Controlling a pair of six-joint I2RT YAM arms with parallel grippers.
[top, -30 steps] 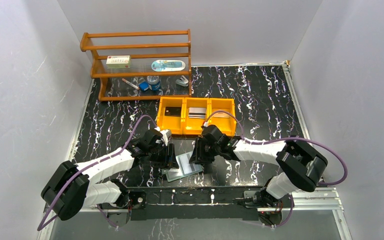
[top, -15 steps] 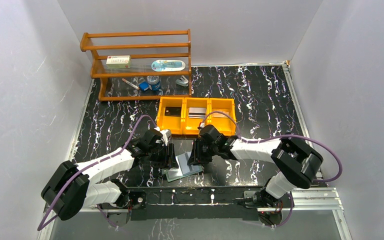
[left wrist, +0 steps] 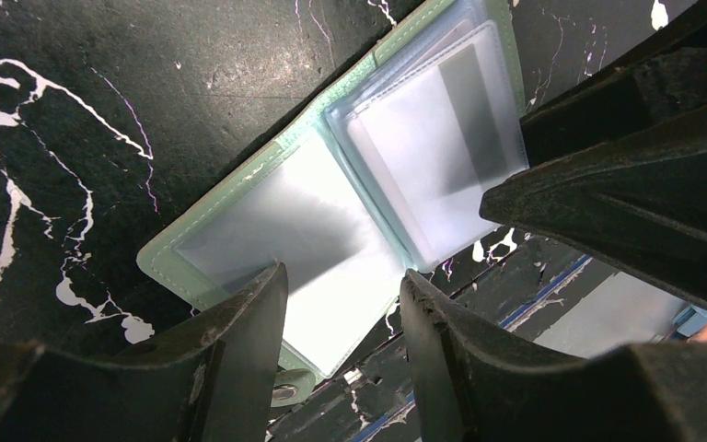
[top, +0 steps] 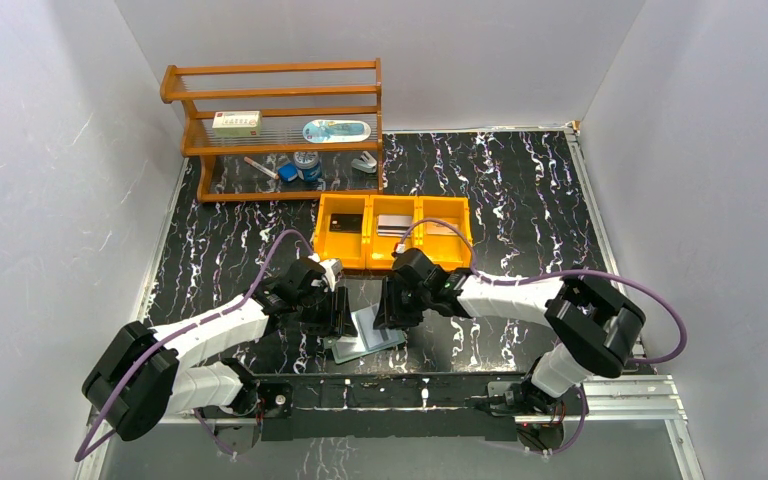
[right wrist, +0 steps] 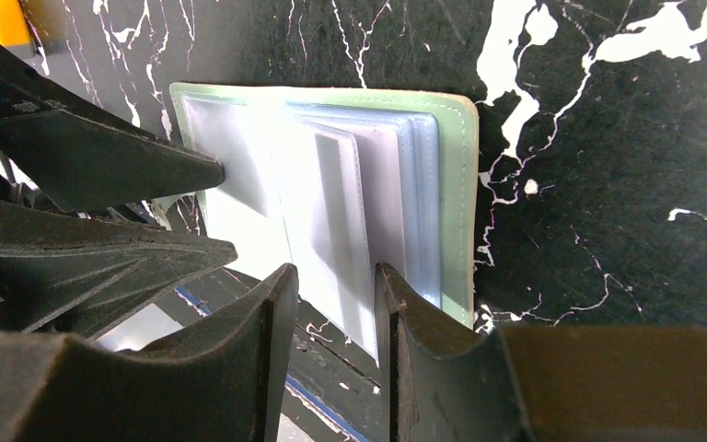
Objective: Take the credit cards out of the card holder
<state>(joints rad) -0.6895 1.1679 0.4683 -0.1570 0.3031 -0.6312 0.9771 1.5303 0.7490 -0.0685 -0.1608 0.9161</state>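
The muted-green card holder (top: 368, 336) lies open on the black marbled table between both arms. Its pale glossy pockets show in the left wrist view (left wrist: 295, 221) and the right wrist view (right wrist: 350, 184); I see no card in them. My left gripper (top: 341, 312) is open, its jaws over the holder's left panel (left wrist: 342, 308). My right gripper (top: 392, 312) is open with a narrow gap, its jaws astride the near edge of the pocket stack (right wrist: 334, 299). A black card (top: 342, 224), a silver-grey card (top: 394, 224) and a tan card (top: 442, 230) lie in the orange tray.
The orange three-compartment tray (top: 392, 262) stands just behind the grippers. A wooden rack (top: 275, 130) at the back left holds a white box (top: 236, 122) and small items. The metal rail of the arm bases (top: 390, 390) runs along the near edge.
My right gripper has shifted a little left, closer over the card holder. The left arm and the holder have stayed in place.
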